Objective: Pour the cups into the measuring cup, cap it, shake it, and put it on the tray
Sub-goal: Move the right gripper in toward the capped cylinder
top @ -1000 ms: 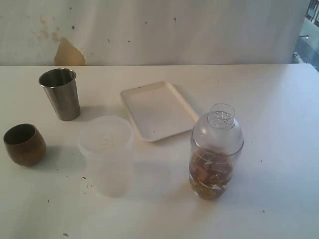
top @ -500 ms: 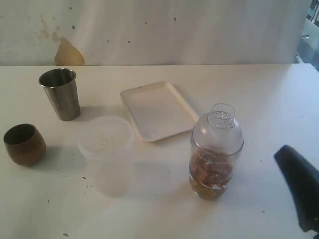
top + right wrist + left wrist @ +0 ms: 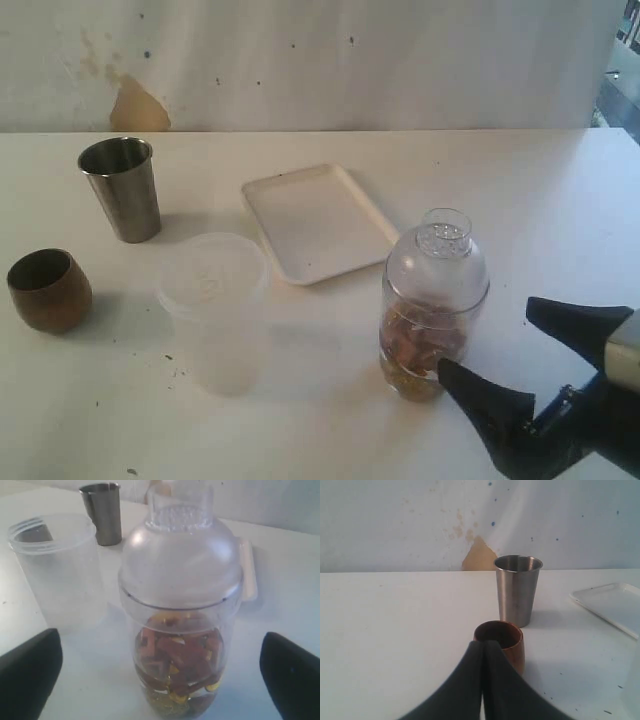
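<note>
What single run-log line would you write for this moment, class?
measuring cup: capped, part-full, on table beside tray | right claw: open, facing it | left claw: shut, near wooden cup

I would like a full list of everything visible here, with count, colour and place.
steel tumbler: one, shiny grey, far left of the table
wooden cup: one, brown, left edge, nearer than the tumbler
frosted container: one, translucent white, centre left
tray: one, white, centre
measuring cup: one, clear, capped, brown and yellow pieces inside, right of centre
table: one, white, under everything
left tool: one, black, shut, near the wooden cup
right tool: one, black, open, beside the measuring cup
</note>
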{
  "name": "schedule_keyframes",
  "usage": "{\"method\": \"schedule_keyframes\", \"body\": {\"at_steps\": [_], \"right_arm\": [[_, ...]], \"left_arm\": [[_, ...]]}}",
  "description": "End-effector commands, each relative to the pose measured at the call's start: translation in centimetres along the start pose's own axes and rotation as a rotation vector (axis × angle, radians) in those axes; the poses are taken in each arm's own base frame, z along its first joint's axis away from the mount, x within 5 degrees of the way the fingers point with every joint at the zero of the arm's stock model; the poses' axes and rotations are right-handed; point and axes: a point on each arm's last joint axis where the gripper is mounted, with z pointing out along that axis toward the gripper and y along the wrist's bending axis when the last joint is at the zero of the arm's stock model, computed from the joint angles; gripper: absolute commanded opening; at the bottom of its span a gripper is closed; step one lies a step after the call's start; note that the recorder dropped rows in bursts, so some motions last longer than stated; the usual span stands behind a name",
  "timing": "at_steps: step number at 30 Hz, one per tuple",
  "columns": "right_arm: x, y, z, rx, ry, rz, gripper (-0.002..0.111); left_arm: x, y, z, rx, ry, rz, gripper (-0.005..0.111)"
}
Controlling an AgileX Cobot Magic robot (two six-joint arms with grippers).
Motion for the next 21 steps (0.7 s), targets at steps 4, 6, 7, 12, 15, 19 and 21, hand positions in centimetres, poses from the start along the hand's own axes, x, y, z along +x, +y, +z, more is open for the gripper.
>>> {"method": "schedule_keyframes", "body": {"at_steps": [4, 6, 7, 12, 15, 19, 21], "right_arm": [[1.5, -1.3, 2.4, -0.012, 0.039, 0.013, 0.104], [1.8, -1.5, 3.2, -0.032, 0.032, 0.039, 0.104], [1.8, -1.7, 3.6, -0.043, 0.022, 0.032, 0.104], [2.8, -2.7, 5.9, -0.067, 0.042, 0.03, 0.104], [3.3, -3.2, 7.0, -0.084, 0.062, 0.033, 0.104], [4.0, -3.6, 8.4, -0.136, 0.084, 0.025, 0.104], [3.9, -4.1, 9.2, -0.133, 0.077, 0.022, 0.104]], "left_arm": [[0.0, 0.0, 0.0, 0.003, -0.014, -0.007, 0.0], [0.0, 0.0, 0.0, 0.003, -0.014, -0.007, 0.0], [0.0, 0.0, 0.0, 0.003, -0.014, -0.007, 0.0], [0.0, 0.0, 0.0, 0.003, -0.014, -0.007, 0.0], [0.0, 0.0, 0.0, 0.003, -0.014, -0.007, 0.0], [0.0, 0.0, 0.0, 0.003, -0.014, -0.007, 0.0], [0.0, 0.0, 0.0, 0.003, -0.014, -0.007, 0.0]]}}
